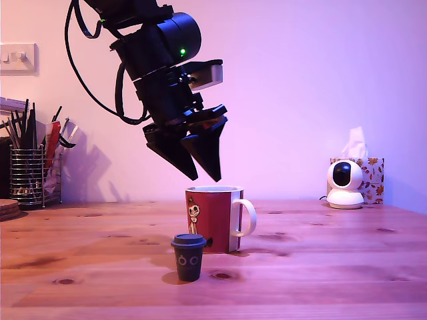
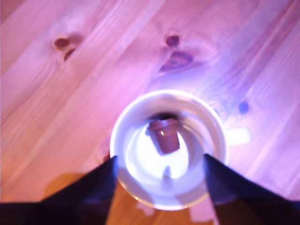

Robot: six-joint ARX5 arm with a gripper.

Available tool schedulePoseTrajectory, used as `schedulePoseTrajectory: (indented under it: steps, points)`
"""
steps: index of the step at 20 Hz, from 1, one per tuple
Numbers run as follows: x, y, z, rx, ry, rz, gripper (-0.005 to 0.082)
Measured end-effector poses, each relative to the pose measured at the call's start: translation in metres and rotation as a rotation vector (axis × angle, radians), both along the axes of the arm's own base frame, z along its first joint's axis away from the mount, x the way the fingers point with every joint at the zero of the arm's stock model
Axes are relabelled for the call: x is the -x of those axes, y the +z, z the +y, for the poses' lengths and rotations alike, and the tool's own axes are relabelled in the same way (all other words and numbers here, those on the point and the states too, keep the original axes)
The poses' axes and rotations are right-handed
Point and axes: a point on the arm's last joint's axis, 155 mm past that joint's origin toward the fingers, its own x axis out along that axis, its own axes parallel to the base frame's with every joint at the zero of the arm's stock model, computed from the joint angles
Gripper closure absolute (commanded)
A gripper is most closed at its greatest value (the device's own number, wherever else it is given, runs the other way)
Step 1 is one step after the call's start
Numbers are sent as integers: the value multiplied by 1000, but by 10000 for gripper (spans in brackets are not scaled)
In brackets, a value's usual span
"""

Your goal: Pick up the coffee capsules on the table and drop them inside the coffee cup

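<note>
Coffee capsules are split between two places: the brown capsule (image 2: 164, 135) lies on its side inside the coffee cup, seen only from the wrist view, while the dark grey-green capsule (image 1: 188, 256) with circle marks stands upright on the wooden table (image 1: 320, 267), just in front of the cup toward the camera and not touching it.

Going from the exterior view's left: a wire utensil holder (image 1: 28, 176) packed with dark utensils stands at the far edge of the table against the wall, below a wall switch (image 1: 17, 58). Near the middle, the grey-green capsule and the coffee cup (image 1: 215, 219) sit close together; the cup is red with a pale cartoon figure on its side, its white handle pointing to the exterior view's right. The gripper (image 1: 199, 173) hangs directly above the cup's mouth, tips pointing down and clear of the rim. Its jaws stand apart with nothing between them; in the wrist view the two dark fingers (image 2: 89, 192) frame the cup's white interior. Farther right, a small white camera (image 1: 345, 183) stands before a tissue box (image 1: 371, 175).
</note>
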Motion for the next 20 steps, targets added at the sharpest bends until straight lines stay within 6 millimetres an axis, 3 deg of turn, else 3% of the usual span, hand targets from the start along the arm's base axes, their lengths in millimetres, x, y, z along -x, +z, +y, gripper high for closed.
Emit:
schedulePoseTrajectory:
  steps: [2, 5, 14, 17, 20]
  points:
    - [1, -1, 1, -3, 0, 5, 794]
    - [1, 1, -3, 14, -7, 2, 793]
    - [-1, 26, -39, 208, -87, -18, 793]
    - [-2, 41, -46, 273, -110, -29, 793]
    - [0, 77, -43, 349, -121, -64, 793]
